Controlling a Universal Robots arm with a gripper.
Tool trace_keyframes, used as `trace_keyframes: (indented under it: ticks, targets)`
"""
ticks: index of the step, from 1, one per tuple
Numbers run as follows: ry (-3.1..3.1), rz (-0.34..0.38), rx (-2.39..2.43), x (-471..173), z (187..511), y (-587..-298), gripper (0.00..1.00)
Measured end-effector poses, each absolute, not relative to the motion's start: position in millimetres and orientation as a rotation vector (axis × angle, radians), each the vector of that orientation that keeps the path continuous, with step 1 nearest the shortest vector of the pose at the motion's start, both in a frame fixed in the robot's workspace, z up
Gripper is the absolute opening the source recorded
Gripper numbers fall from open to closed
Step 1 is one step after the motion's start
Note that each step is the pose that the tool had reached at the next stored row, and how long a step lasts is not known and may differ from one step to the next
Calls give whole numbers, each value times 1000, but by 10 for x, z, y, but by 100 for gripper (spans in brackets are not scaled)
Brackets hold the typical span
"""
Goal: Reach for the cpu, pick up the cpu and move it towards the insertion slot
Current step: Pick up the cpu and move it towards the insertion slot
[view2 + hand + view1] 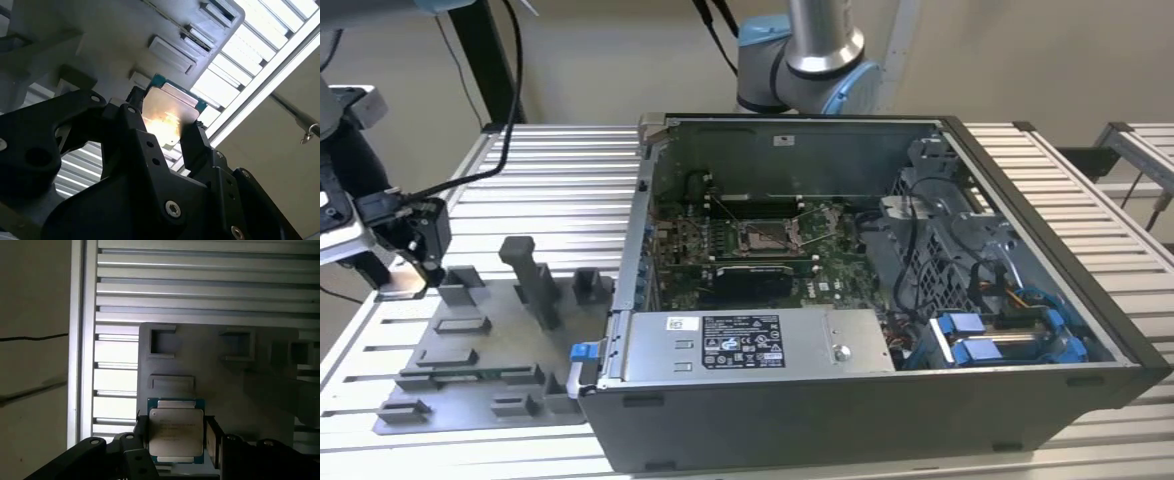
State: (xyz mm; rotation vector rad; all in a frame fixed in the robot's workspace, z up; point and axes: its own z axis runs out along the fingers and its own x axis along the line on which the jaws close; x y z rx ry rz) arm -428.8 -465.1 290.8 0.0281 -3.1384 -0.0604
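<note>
Over grey fixture tray (215,370), cpu (176,432) tight in the jaws; insertion slot (765,237) inside case (854,420).

arm (807,50): upright grey column, blue-capped joint | gripper (414,262): at the exterior view's left, pointing down | fingers (141,432): black, clamped on two opposite edges of cpu (176,432) in the first wrist view
</note>
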Motion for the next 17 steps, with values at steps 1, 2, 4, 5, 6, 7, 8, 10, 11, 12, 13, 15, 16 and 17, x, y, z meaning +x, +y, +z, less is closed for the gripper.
trace_keyframes:
  ticks: [1,2,4,5,6,7,8,10,11,12,13,15,16,17]
  targets:
    - [-3138,-60,28,-4288,2924,-4651,0]
    - [-3138,-60,28,-4288,2942,-4651,0]
    - [-3138,-60,28,-4288,2984,-4651,0]
    - [-3138,-60,28,-4288,3006,-4651,0]
    - [-3138,-60,28,-4288,3033,-4652,0]
    - [-3138,-60,28,-4288,3056,-4652,0]
    - [-3138,-60,28,-4288,3077,-4652,0]
    - [-3138,-60,28,-4288,3125,-4652,0]
    - [-3138,-60,28,-4288,3148,-4652,0]
    - [-3138,-60,28,-4288,3170,-4652,0]
    - [-3138,-60,28,-4288,3190,-4652,0]
    - [-3138,-60,28,-4288,3236,-4652,0]
    - [-3138,-60,28,-4288,3261,-4651,0]
    - [-3138,-60,28,-4288,3288,-4651,0]
